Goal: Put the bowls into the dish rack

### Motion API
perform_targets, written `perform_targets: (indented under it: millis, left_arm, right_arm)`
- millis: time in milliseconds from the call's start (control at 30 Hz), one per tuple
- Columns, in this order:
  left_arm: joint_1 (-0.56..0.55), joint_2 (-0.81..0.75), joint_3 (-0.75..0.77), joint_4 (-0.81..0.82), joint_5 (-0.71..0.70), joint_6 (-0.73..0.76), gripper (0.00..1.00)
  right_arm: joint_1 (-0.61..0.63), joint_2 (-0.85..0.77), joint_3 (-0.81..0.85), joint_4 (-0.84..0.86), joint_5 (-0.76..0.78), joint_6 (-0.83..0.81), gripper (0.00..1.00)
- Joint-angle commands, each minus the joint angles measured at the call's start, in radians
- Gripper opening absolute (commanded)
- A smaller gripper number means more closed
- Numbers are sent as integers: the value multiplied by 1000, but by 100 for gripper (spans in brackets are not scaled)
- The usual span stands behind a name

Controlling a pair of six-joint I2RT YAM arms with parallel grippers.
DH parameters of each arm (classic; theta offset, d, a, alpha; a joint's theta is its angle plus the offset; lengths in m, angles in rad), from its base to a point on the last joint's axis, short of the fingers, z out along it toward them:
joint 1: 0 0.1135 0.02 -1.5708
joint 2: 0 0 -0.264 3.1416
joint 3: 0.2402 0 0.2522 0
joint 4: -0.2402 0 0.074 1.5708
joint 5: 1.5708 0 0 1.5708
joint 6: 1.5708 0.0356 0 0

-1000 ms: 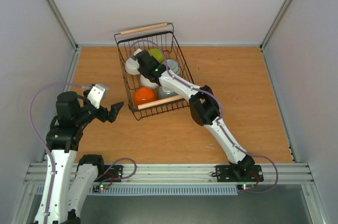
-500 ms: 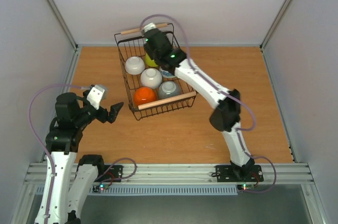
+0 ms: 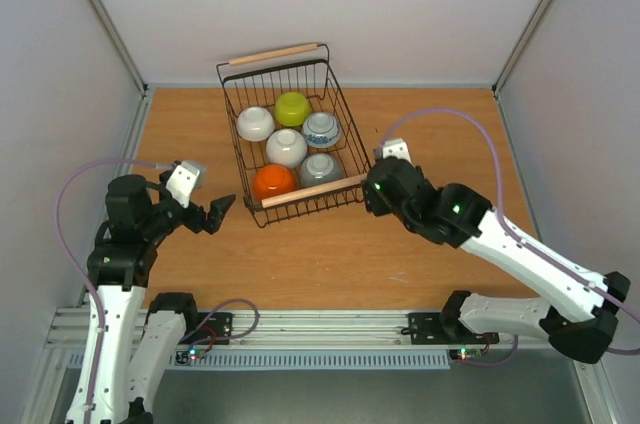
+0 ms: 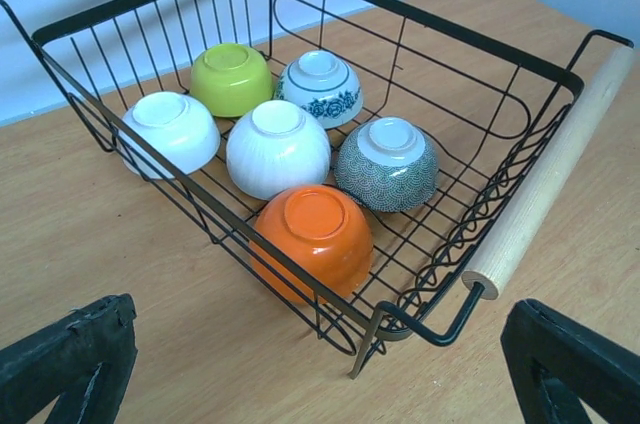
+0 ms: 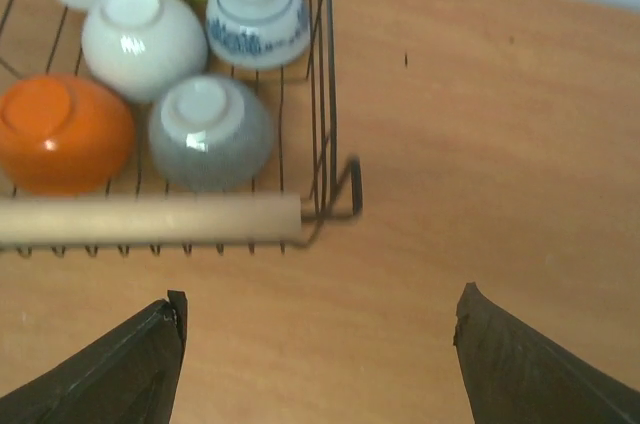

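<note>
The black wire dish rack stands at the table's far middle. All six bowls sit upside down in it: two white, yellow-green, blue-and-white, grey speckled and orange. My left gripper is open and empty, left of the rack's near corner; its wrist view shows the rack and the orange bowl. My right gripper is open and empty, just right of the rack's near right corner. Its wrist view shows the grey bowl and bare wood between the fingers.
The rack's near wooden handle lies between the two grippers, and it also shows in the right wrist view. White walls close in the table on three sides. The metal rail with the arm bases runs along the near edge.
My right arm has come up out of the rack and drawn back to its near right side, empty. The blue-and-white bowl now shows in the rack. The left arm has not moved.
</note>
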Motion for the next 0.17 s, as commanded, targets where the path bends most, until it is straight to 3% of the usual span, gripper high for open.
perform_targets:
  millis: [0, 133]
  left_arm:
    - [5, 11, -15, 33, 34, 28, 99]
    - [5, 34, -15, 41, 37, 33, 99]
  right_arm:
    - [66, -126, -103, -79, 17, 159, 75]
    - [102, -165, -158, -142, 25, 215, 75]
